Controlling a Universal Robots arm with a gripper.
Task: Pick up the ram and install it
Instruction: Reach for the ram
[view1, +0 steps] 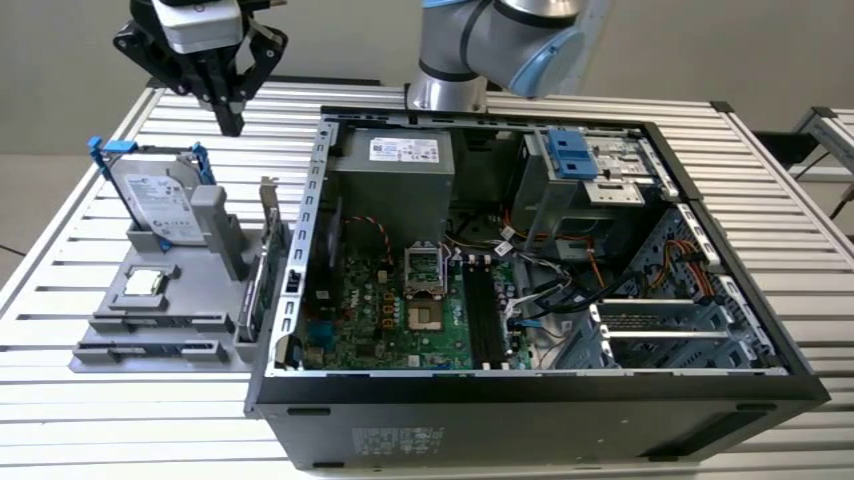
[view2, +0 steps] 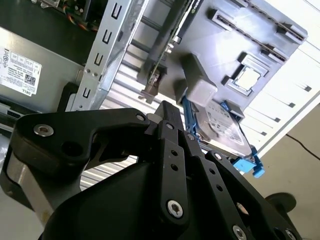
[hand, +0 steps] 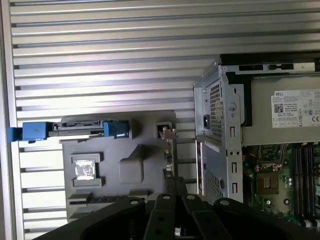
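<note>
Black two-finger gripper (view1: 230, 122) hangs above the slatted metal table (view1: 80, 440), past the far end of the grey plastic parts tray (view1: 194, 300). Fingers drawn together, nothing between them. The ram (view1: 150, 349), a long dark narrow circuit-board stick, seems to stand on edge in the tray's front slot, well apart from the gripper. The open black computer case (view1: 534, 420) stands just beside the tray, on the exterior view's right.

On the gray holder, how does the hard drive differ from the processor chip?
The hard drive stands on edge; the processor chip lies flat in a recess. The hard drive is larger and oblong with blue brackets; the processor chip is small and square. Both are silver-faced and sit on the gray holder.
</note>
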